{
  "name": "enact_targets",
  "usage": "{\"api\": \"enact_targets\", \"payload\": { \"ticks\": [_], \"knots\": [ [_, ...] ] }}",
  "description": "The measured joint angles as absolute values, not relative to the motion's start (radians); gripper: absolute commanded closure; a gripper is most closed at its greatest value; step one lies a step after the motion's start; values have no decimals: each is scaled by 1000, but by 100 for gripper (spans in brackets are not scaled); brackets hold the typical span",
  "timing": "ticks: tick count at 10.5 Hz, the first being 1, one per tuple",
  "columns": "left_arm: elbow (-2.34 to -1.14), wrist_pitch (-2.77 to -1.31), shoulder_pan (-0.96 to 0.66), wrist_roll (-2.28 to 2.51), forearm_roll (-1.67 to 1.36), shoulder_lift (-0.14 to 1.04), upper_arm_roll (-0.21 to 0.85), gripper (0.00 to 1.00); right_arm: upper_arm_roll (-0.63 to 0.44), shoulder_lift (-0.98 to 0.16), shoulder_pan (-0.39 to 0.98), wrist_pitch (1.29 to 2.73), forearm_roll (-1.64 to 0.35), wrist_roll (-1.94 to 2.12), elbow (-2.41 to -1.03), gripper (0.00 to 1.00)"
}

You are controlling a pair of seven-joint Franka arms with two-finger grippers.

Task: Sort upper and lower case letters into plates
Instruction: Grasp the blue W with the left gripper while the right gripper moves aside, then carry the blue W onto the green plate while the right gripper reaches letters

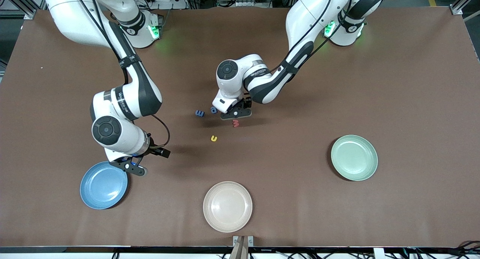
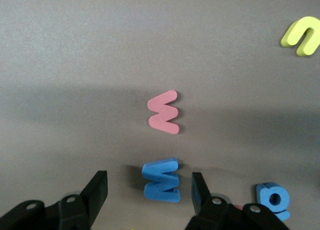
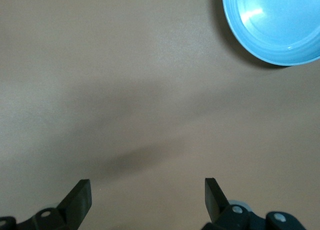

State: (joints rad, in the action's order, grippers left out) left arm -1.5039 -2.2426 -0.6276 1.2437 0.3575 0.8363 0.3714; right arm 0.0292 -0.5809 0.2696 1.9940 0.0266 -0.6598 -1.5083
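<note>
1. Fingers (image 2: 200,190) of left gripper (image 2: 149,192) spread either side of blue letter (image 2: 161,180), lying flat on table (image 2: 75,50), untouched; red letter (image 2: 164,112) just beside.
2. Right gripper (image 3: 147,197) wide open, empty, waiting beside blue plate (image 3: 280,25).

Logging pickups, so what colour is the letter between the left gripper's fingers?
Blue letter, seen best in the left wrist view.

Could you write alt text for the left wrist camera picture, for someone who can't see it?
The left gripper straddles a small blue foam letter on a brown table, fingers apart. A pink letter, a yellow letter and another blue letter lie nearby.
</note>
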Motion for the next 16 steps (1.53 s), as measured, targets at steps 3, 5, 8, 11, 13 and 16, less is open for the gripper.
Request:
{"api": "enact_targets", "payload": {
  "ticks": [3,5,8,11,13,16],
  "knots": [
    [-1504,-2255,-628,1244,358,849,371,31,29,-582,271,1994,33,-660,-1508,0],
    [-1504,-2262,-628,1244,358,860,370,45,29,-582,271,1994,39,-660,-1508,0],
    [-1499,-2277,-628,1244,358,867,369,100,29,-584,271,1993,41,-660,-1508,0],
    [-1492,-2276,-616,1253,358,858,361,100,29,-585,271,1993,41,-660,-1508,0],
    [-1514,-2266,-547,1254,358,774,361,100,30,-587,274,1993,42,-662,-1508,0],
    [-1620,-2238,-353,1236,358,559,415,100,33,-605,318,2018,42,-746,-1508,0]
  ]
}}
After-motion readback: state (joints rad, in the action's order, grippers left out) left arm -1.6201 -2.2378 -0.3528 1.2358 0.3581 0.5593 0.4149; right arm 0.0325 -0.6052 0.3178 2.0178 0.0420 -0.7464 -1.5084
